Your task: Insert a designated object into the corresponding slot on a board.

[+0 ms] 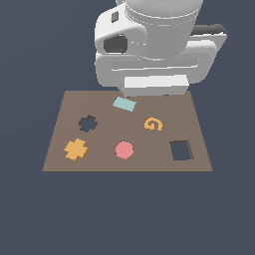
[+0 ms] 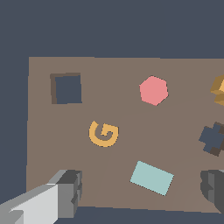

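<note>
**Hanging open above the board's far edge**

The gripper point(image 2: 139, 192) hangs with jaws spread wide, empty; the exterior view hides it behind the arm's bulk. The orange cross point(image 1: 76, 149) lies on the board point(image 1: 149, 162) near its front corner at the exterior view's left, just beside the cross-shaped slot point(image 1: 88, 123). The wrist view cuts off both at its edge. The pale blue rectangle point(image 2: 152, 177) lies between the fingers.
</note>
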`<action>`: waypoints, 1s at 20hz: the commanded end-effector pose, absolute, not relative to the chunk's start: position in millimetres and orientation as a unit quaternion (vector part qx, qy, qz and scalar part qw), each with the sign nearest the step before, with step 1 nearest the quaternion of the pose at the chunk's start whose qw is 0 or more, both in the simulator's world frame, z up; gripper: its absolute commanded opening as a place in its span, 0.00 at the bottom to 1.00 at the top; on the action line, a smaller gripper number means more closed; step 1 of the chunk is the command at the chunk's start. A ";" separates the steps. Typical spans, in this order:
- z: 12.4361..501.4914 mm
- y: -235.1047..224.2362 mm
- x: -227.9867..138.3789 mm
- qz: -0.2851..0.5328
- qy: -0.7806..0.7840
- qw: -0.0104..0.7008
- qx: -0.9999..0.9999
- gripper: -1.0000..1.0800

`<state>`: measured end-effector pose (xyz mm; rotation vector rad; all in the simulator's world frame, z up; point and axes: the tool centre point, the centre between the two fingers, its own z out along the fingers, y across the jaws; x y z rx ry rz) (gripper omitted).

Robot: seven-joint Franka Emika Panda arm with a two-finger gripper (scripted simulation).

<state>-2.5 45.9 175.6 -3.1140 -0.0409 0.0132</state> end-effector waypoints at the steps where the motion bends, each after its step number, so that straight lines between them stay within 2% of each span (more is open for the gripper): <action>1: 175.6 45.9 -2.5 0.004 -0.013 0.014 -1.000 0.96; 11: 158.1 22.3 13.5 0.004 0.012 0.011 -1.000 0.96; 20: 114.7 -41.1 49.2 0.002 0.077 0.006 -0.997 0.96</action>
